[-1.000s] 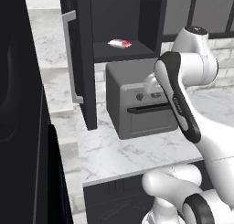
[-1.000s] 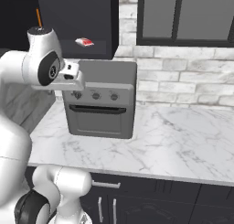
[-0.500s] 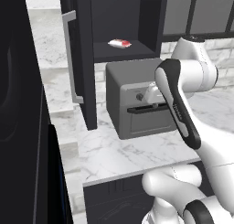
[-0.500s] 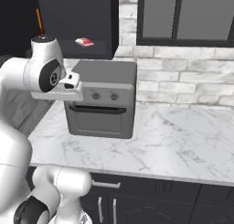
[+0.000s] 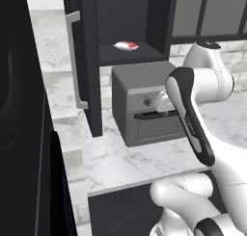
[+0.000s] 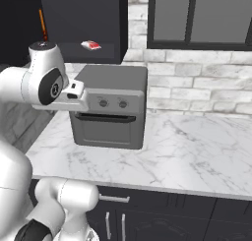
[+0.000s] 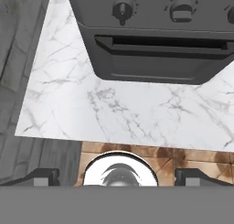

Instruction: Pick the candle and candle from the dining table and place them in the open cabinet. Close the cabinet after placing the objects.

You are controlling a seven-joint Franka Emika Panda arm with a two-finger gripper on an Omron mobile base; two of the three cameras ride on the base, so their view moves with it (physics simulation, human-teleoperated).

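Left base view: the white arm [image 5: 193,110] rises from the lower right of the frame and folds across the front of a grey countertop oven [image 5: 140,102], which sits on a white marble bench [image 5: 125,158] at centre. Above the oven, in the upper middle of the frame, a dark wall cabinet [image 5: 130,18] stands open, its door [image 5: 87,61] with a long silver handle [image 5: 73,57] swung out toward the upper left. A small red-and-white candle [image 5: 126,45] lies on the cabinet shelf, about level with the top of the arm.

In the right base view the same candle [image 6: 91,45] shows at upper left on that shelf, and an orange stick-shaped object [image 6: 43,24] stands at the far upper left; what it is cannot be told. The arm's elbow [image 6: 47,82] sits at left, just beside the oven [image 6: 110,105].

Compared with a second ago, the forearm in the left base view has swung lower and nearer the camera, and the elbow in the right base view has dropped from the upper left toward the middle left. The candle and the cabinet door have not moved.

In the hand view the pincer [image 7: 116,175] is spread wide and holds nothing, its two dark tips at the bottom corners, over the marble bench [image 7: 114,109] and the oven's lower front [image 7: 160,49].
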